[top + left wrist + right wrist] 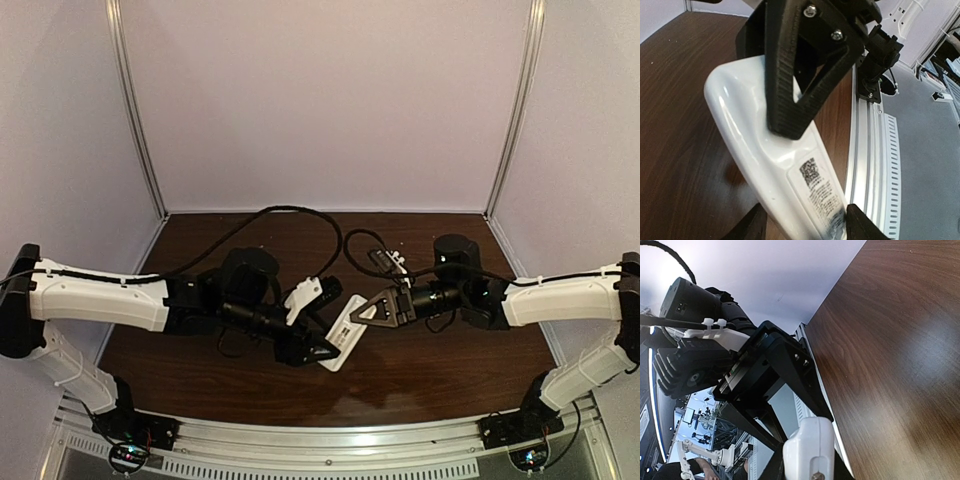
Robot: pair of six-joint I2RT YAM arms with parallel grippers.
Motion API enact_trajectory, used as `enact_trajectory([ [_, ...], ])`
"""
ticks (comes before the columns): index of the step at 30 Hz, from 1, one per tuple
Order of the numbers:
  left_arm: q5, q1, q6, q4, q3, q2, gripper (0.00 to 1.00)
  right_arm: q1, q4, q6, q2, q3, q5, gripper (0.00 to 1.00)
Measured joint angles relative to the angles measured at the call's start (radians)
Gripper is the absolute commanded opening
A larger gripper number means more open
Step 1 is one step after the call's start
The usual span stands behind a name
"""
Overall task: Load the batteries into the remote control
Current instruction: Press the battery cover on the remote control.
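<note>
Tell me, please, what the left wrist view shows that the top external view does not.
Only the left wrist view shows the QR-code label on the remote up close. Only the top view shows the left arm and right arm whole. Both show the remote clamped over the table by the right gripper, with the left gripper closing around it; neither shows batteries.

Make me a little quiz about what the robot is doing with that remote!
1. How many hands grip the remote?
2. True or false: the remote is black.
3. The remote's label shows: A) a QR code B) a star C) a face.
Key: 1. One, the right hand. 2. False, it is white. 3. A.
</note>
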Motion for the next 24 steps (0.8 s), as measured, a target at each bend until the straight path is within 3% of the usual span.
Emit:
enact_trajectory([
  [5, 0.01, 0.013, -0.035, 0.007, 0.001, 0.002, 0.36, 0.0, -0.006, -0.013, -0.006, -0.001, 0.01, 0.0],
  [11, 0.041, 0.035, -0.07, 0.021, 0.003, 0.005, 0.35, -0.003, -0.004, -0.017, -0.014, -0.002, 0.013, 0.0],
  [17, 0.079, 0.046, -0.074, 0.058, 0.0, 0.006, 0.75, -0.002, -0.011, -0.028, -0.03, 0.0, -0.004, 0.0],
  [24, 0.196, 0.078, -0.077, 0.132, -0.067, -0.067, 0.97, 0.006, -0.168, -0.212, -0.096, 0.112, -0.02, 0.0],
])
